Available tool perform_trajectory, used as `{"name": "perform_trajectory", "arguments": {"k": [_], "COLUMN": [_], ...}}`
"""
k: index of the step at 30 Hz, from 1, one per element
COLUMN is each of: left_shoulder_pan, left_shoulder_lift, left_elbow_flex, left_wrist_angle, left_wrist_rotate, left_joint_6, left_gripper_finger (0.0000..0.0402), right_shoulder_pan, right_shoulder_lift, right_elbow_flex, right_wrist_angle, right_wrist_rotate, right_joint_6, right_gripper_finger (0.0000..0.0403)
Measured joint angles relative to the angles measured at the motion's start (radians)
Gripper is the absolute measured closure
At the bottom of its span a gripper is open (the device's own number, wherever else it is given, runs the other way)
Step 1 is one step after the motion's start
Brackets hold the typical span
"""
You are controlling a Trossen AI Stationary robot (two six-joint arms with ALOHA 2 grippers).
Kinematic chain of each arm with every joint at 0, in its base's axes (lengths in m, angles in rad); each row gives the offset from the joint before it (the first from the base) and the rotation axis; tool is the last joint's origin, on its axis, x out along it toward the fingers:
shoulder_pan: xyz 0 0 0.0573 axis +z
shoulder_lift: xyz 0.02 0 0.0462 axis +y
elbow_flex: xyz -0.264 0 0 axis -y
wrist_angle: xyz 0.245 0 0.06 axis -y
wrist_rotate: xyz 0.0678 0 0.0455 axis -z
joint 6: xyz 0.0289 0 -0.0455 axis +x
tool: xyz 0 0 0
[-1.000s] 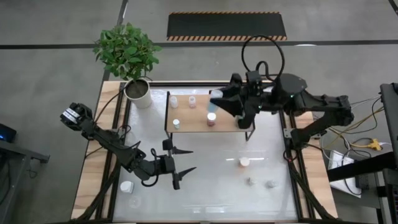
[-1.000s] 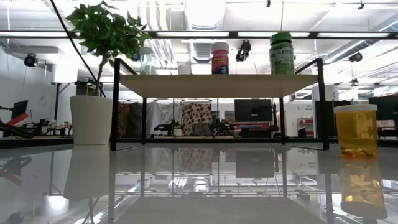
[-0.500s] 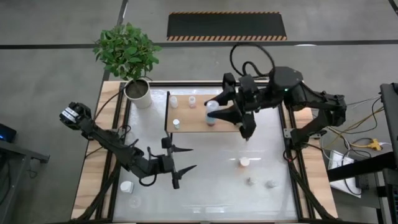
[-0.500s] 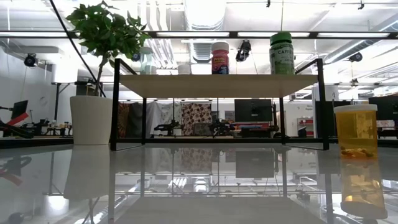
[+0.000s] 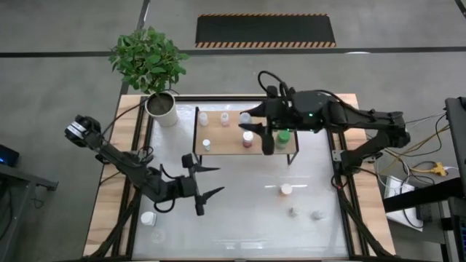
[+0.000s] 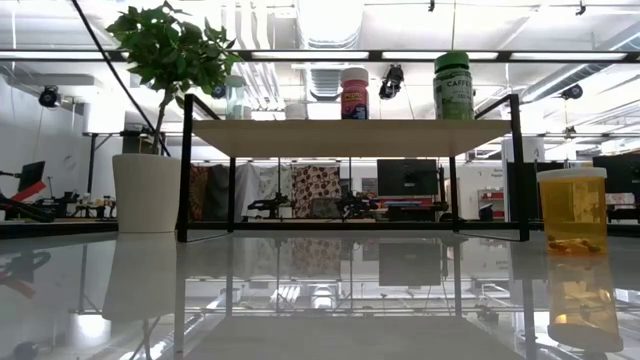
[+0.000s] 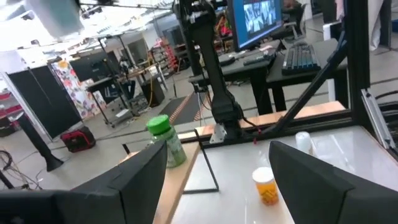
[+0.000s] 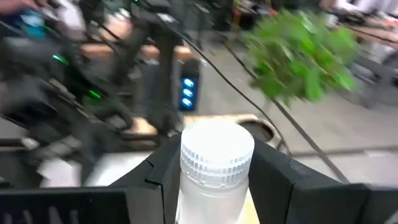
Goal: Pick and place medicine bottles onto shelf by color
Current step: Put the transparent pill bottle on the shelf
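White ribbed cap, clear plastic body: the bottle [image 8: 216, 167] is looking light, rigid and slick, best gripped across the body below the cap. Left gripper [image 5: 205, 190] is hovering part open and empty over the table [image 5: 247, 196]. Right gripper [image 5: 255, 129] is clamping the bottle above the shelf [image 5: 227, 143]. No label text is reading clearly on the held bottle.

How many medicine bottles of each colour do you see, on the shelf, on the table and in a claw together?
Green-capped bottle: 1
Orange bottle: 1
Pink-labelled bottle: 1
White or clear bottles: 8, one of them held in the right claw; the palest on the table are hard to make out
Total: 11
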Motion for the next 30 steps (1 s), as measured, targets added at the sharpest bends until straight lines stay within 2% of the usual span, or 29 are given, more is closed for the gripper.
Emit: {"name": "perform_trajectory", "arguments": {"k": [6, 10, 18, 22, 25, 30], "left_shoulder_pan": [0.0, -0.002, -0.002, 0.0, 0.005, 0.008], "left_shoulder_lift": [-0.054, -0.067, -0.067, -0.067, -0.067, -0.067], "left_elbow_flex": [-0.001, -0.007, -0.03, -0.031, -0.031, -0.031], "left_wrist_angle": [-0.002, -0.035, -0.035, -0.028, -0.024, -0.024], "left_wrist_rotate": [-0.001, -0.001, 0.0, 0.0, 0.0, -0.001], "left_joint_6": [0.047, 0.032, 0.038, 0.038, 0.039, 0.053], "left_gripper_finger": [0.0136, 0.0136, 0.0136, 0.0136, 0.0136, 0.0136], "right_shoulder_pan": [-0.113, -0.167, -0.292, -0.373, -0.422, -0.457], "right_shoulder_lift": [-0.015, -0.045, -0.228, -0.274, -0.272, -0.241], "right_elbow_flex": [-0.145, -0.296, -0.619, -0.783, -0.839, -0.812], "right_wrist_angle": [0.066, 0.172, 0.342, 0.444, 0.461, 0.317], "right_wrist_rotate": [0.001, -0.004, -0.003, 0.015, 0.016, -0.031], "right_joint_6": [-0.019, -0.045, -0.051, 0.037, 0.084, -0.014], "right_gripper_finger": [0.0266, 0.0266, 0.0266, 0.0266, 0.0266, 0.0266]}}
